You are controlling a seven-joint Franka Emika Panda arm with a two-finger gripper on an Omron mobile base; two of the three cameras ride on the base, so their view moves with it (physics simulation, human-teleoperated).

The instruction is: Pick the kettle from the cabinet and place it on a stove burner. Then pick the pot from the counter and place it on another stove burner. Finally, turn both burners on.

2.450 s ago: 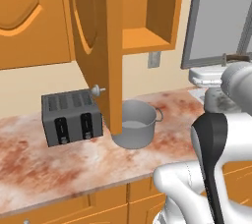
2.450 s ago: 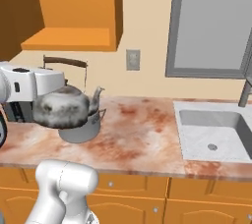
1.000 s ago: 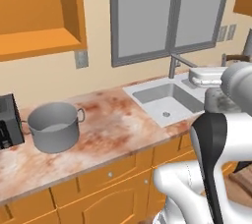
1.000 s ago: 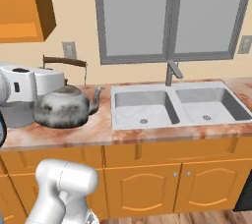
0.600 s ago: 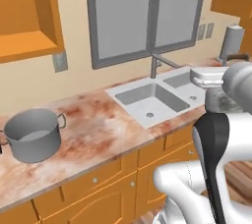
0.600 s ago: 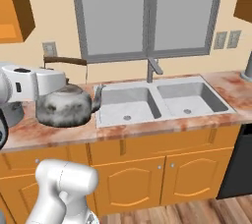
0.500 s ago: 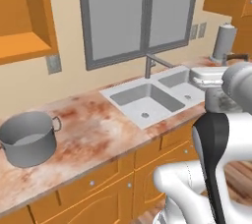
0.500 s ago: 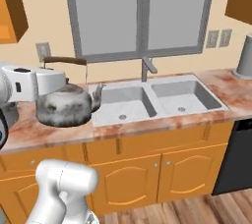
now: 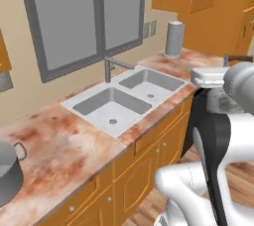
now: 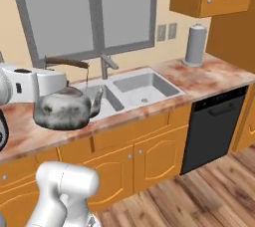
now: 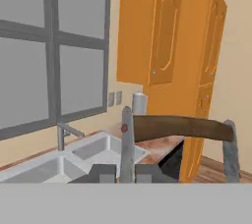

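Kettle (image 10: 63, 105) handle clamped btwn fingers (image 11: 102, 173), body hanging below.

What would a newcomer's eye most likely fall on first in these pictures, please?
Probably the kettle, hanging in the air in front of the counter at the left of the right base view, its brown-topped loop handle clamped in the gripper with fingers shut. Next comes the double steel sink under the big grey-framed window. The pot sits on the counter at the far left edge of the left base view.
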